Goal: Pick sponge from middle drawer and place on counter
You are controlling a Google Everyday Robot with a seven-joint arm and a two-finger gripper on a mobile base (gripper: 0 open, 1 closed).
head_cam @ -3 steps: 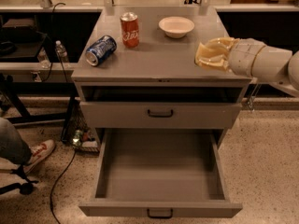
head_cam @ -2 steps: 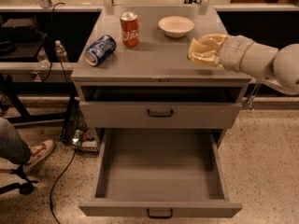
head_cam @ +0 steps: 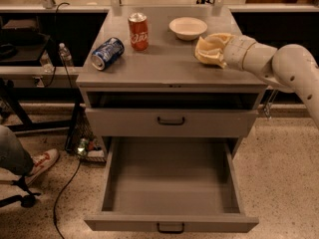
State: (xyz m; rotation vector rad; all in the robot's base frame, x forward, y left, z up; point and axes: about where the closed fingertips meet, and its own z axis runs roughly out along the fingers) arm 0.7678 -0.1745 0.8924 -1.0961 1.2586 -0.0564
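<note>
The pale-yellow sponge (head_cam: 210, 48) is at the right side of the counter (head_cam: 164, 63), just at or slightly above its surface. My gripper (head_cam: 215, 51) comes in from the right on a white arm and is opening to let go of the sponge, which covers most of it. The middle drawer (head_cam: 169, 218) is pulled fully open below, and its flat grey floor holds nothing.
A white bowl (head_cam: 188, 27), an upright red soda can (head_cam: 138, 31) and a blue can lying on its side (head_cam: 107, 53) are on the counter. A closed drawer front (head_cam: 171, 121) sits above the open one. A person's foot (head_cam: 40, 162) and cables are at the left.
My arm has carried the sponge leftward and inward over the counter's right side, closer to the white bowl. The cans, the bowl and the drawer have not moved.
</note>
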